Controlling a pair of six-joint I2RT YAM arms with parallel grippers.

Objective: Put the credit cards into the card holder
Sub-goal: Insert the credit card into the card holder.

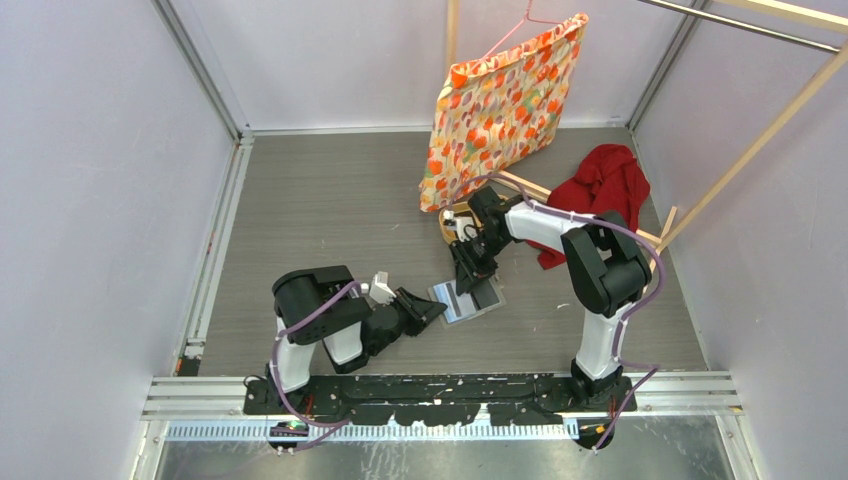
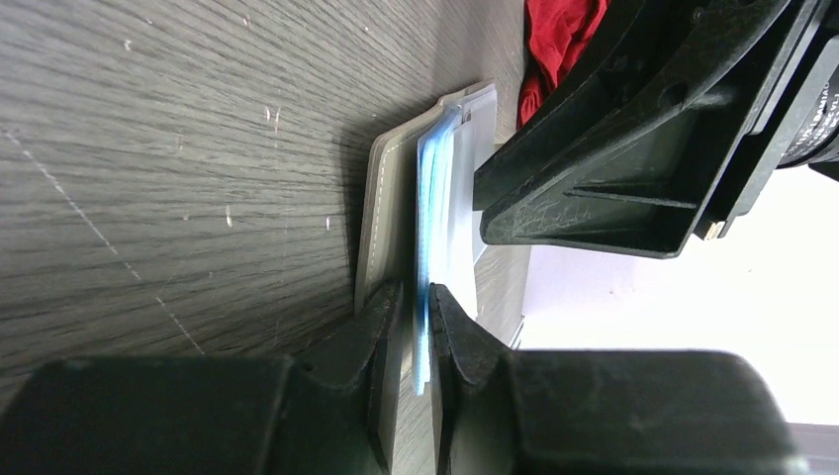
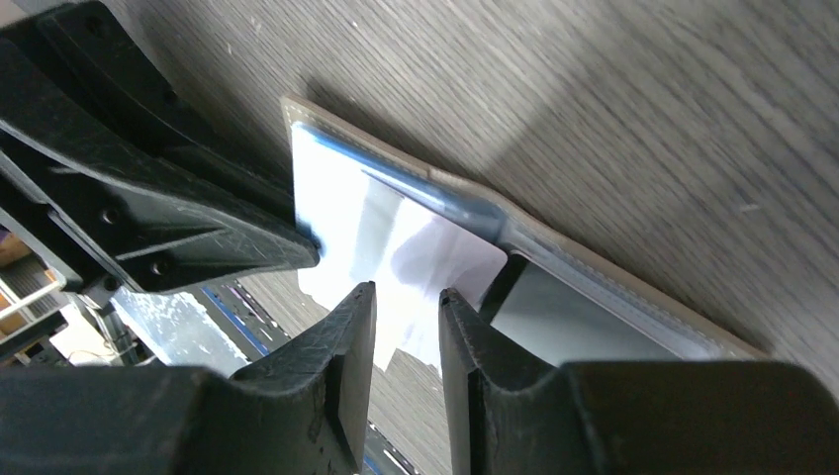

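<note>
The card holder lies open on the table between the arms. In the left wrist view its grey-olive cover rests on the table and its blue-white inner flap stands up from it. My left gripper is shut on that flap at the holder's left edge; it also shows in the top view. A white card sticks partly out of the blue-edged pocket. My right gripper hovers just at this card's free edge, jaws a narrow gap apart and empty; in the top view it is over the holder.
A tan wooden tray sits behind the right gripper, mostly hidden by the arm. A patterned cloth hangs on a hanger at the back. A red cloth lies at the back right beside a wooden rod frame.
</note>
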